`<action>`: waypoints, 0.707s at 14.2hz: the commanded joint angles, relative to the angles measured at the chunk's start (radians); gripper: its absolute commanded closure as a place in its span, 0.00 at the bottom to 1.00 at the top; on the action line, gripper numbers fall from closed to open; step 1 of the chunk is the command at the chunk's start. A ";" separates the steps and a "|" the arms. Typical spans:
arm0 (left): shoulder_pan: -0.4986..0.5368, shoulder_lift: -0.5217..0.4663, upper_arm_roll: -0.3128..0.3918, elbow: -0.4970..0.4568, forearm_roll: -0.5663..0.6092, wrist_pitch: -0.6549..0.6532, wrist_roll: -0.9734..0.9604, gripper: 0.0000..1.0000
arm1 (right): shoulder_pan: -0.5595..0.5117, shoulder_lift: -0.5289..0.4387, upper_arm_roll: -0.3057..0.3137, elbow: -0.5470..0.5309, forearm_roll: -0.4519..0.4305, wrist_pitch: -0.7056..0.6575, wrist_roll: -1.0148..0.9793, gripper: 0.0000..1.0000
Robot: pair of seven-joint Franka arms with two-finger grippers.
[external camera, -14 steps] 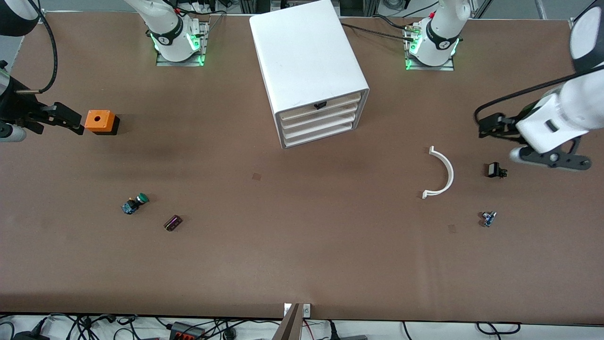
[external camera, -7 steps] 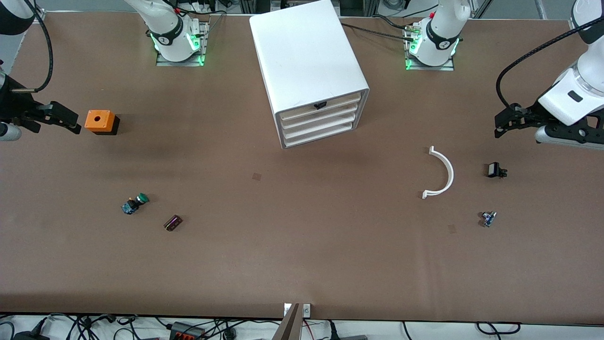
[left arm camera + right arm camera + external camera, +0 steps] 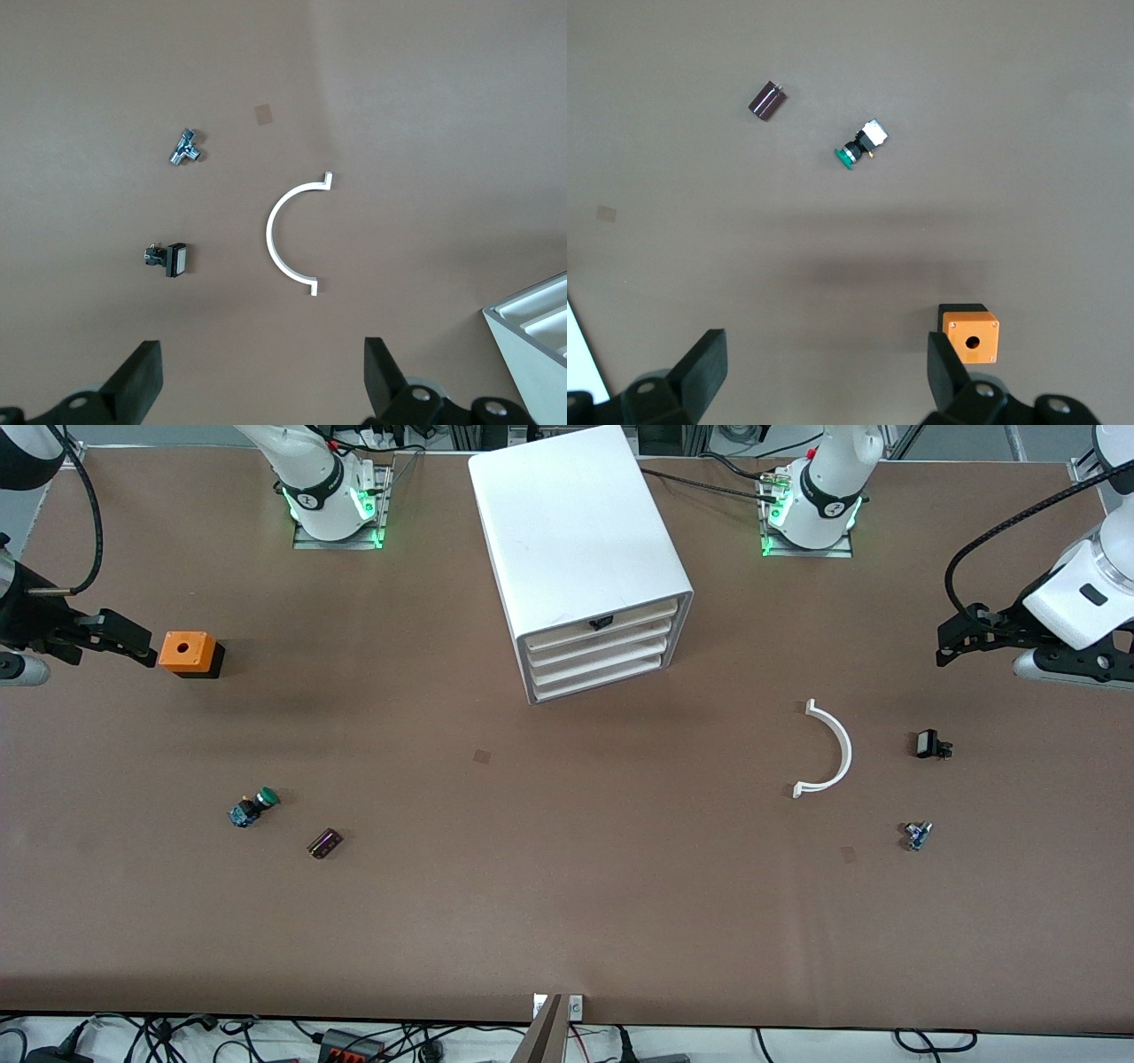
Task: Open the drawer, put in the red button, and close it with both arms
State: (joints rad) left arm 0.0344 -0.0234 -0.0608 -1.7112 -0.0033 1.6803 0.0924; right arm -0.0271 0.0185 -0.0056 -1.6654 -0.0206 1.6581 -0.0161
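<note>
Brown table (image 3: 567,921) holds a closed white drawer cabinet (image 3: 585,558); left gripper (image 3: 961,638) and right gripper (image 3: 120,638) hover wide open, empty.

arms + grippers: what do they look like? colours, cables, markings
Both arms are glossy white with dark grey joint bands; their bases glow green on metal plates. The left gripper and the right gripper are black two-finger units, with chunky black fingers in the wrist views. A black cable loops along each forearm. Each base carries a small round dark logo.
</note>
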 commanded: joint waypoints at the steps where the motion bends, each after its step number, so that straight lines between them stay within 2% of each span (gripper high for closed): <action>1: 0.001 0.010 -0.002 0.031 -0.015 -0.025 0.004 0.00 | -0.002 -0.029 0.004 -0.031 -0.005 0.005 -0.005 0.00; 10: -0.005 0.020 -0.004 0.058 -0.015 -0.047 0.007 0.00 | -0.001 -0.034 0.006 -0.033 -0.009 0.016 -0.007 0.00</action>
State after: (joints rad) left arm 0.0285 -0.0192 -0.0628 -1.6880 -0.0033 1.6591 0.0924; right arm -0.0261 0.0062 -0.0049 -1.6812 -0.0206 1.6665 -0.0161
